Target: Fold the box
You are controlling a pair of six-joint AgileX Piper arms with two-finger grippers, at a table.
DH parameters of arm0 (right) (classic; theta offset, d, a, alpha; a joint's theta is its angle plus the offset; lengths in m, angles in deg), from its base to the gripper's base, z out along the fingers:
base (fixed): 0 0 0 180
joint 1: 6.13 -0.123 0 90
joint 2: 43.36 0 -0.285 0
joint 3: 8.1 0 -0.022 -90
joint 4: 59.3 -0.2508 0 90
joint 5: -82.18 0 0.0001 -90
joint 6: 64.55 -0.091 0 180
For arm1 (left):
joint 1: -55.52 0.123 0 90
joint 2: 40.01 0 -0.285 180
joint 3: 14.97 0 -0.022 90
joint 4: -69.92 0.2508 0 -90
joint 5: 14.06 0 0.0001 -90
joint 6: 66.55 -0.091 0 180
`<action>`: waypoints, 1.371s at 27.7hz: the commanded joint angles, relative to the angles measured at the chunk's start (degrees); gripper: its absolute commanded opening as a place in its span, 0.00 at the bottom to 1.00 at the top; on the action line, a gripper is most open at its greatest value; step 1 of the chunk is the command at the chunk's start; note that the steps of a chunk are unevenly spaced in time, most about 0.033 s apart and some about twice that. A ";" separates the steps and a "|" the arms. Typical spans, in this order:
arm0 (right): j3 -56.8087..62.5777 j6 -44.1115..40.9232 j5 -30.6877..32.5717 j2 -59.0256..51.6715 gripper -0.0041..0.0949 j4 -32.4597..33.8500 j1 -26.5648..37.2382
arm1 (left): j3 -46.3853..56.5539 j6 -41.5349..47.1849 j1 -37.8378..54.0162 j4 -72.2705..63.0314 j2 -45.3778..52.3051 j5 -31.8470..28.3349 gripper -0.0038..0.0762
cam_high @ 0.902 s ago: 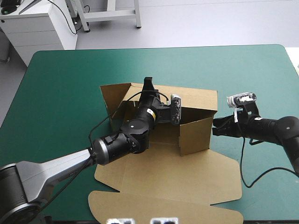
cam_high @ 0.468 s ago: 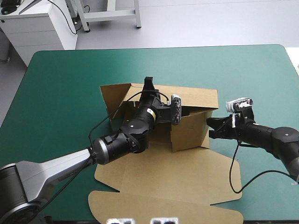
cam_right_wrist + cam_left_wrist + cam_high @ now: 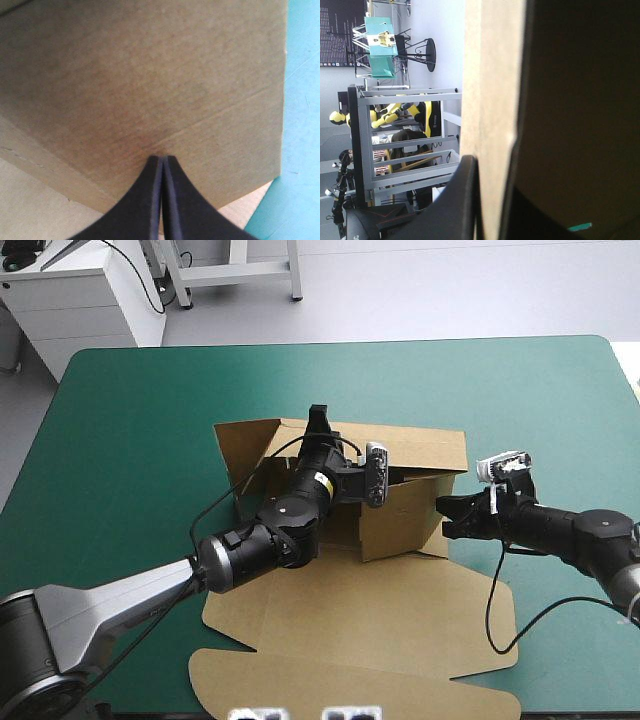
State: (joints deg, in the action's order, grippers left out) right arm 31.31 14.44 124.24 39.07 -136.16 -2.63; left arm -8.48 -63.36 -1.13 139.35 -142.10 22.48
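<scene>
Here, box [image 3: 410,525] in left end effector [image 3: 318,420]

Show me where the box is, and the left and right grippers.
box [image 3: 360,625]: high view, on its flat lid panel.
left gripper [image 3: 319,416]: high view, between its fingers at the box's far wall.
right gripper [image 3: 162,161]: right wrist view, where its shut fingers meet.

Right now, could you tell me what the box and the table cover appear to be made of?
The box: brown cardboard, likely corrugated, matte, fine ribbing showing on its wall. The teal-green cover: a smooth, matte mat, perhaps rubber or fabric; I cannot tell which.
</scene>
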 commanded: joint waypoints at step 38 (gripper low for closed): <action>-19.50 -48.79 -4.38 -7.07 0.03 41.81 -0.02 | -0.83 0.98 -0.53 -3.40 1.43 1.58 0.04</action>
State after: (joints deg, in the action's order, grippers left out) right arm 13.73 -36.64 120.10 31.16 -90.45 -2.80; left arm -8.58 -63.59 -1.13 139.15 -142.10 23.24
